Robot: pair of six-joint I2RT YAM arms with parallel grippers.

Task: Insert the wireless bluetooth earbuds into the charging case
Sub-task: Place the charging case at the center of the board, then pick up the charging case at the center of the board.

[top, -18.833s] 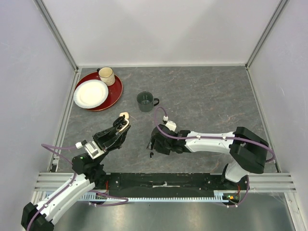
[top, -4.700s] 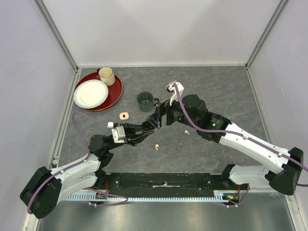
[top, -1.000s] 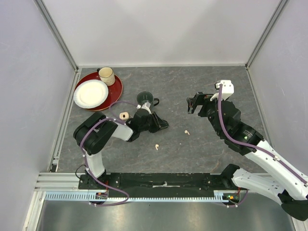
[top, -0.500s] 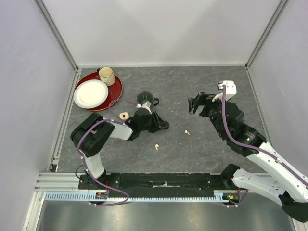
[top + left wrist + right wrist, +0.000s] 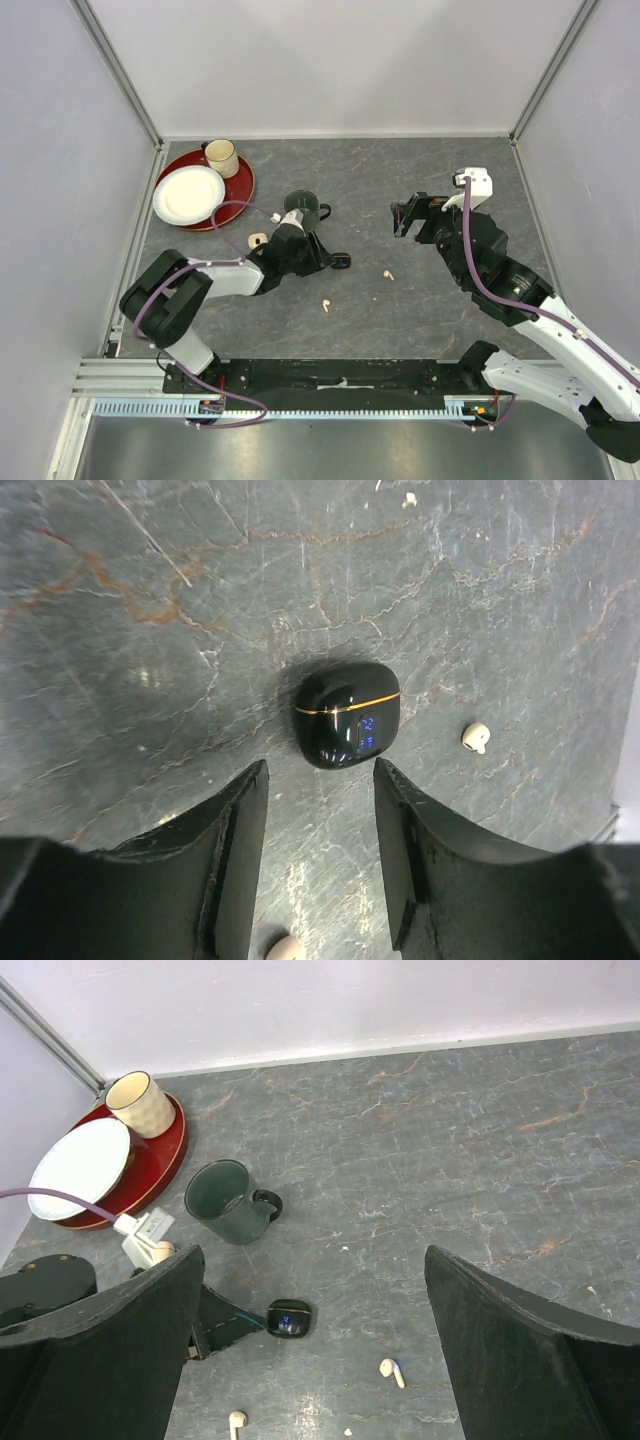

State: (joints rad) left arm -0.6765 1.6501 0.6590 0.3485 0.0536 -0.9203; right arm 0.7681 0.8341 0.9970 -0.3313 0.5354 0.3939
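A black charging case [image 5: 341, 262] lies shut on the grey table, with a gold seam and blue light in the left wrist view [image 5: 347, 714]; it also shows in the right wrist view [image 5: 289, 1318]. My left gripper [image 5: 324, 262] is open and empty, low over the table, its tips just short of the case [image 5: 320, 780]. Two white earbuds lie loose: one right of the case [image 5: 388, 274] [image 5: 476, 736] [image 5: 392, 1370], one nearer me [image 5: 324, 305] [image 5: 236, 1421]. No black earbuds show. My right gripper [image 5: 408, 213] is open, empty and raised [image 5: 312, 1252].
A green mug [image 5: 302, 209] stands just behind the left gripper. A small cream case-like object [image 5: 257, 240] lies by the left wrist. A red tray [image 5: 240, 190] at the back left holds a white plate [image 5: 188, 194] and a beige cup [image 5: 221, 157].
My left gripper has come down low beside the black case, which now lies free on the table. The right arm has risen and swung to the right.
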